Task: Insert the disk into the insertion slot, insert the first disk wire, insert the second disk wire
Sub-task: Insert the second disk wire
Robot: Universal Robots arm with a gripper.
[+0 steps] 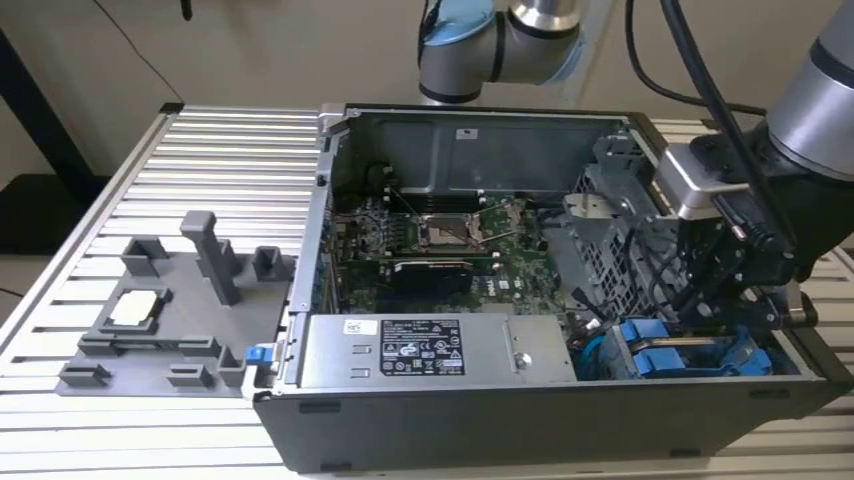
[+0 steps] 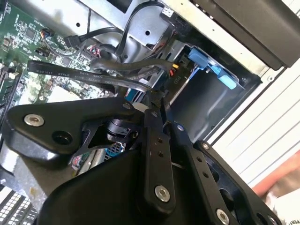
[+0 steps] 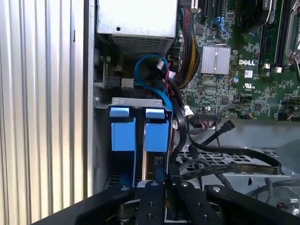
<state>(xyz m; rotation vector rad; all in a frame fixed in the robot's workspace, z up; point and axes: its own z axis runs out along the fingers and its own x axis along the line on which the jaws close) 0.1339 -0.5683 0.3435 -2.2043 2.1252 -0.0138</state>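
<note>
While two blue-framed drives are seen seated side by side in the drive cage (image 3: 123, 101), the disk (image 3: 156, 136) is taken to be the one nearest the gripper (image 3: 159, 187). It is judged stiff, fairly heavy and fragile, best held by its blue frame. Black cables (image 3: 225, 161) are draped close beside it, crowding access. The gripper is nearly closed.

Silver arm (image 1: 838, 95), blue-capped joints, black hand (image 2: 157, 140) (silver screws).
</note>
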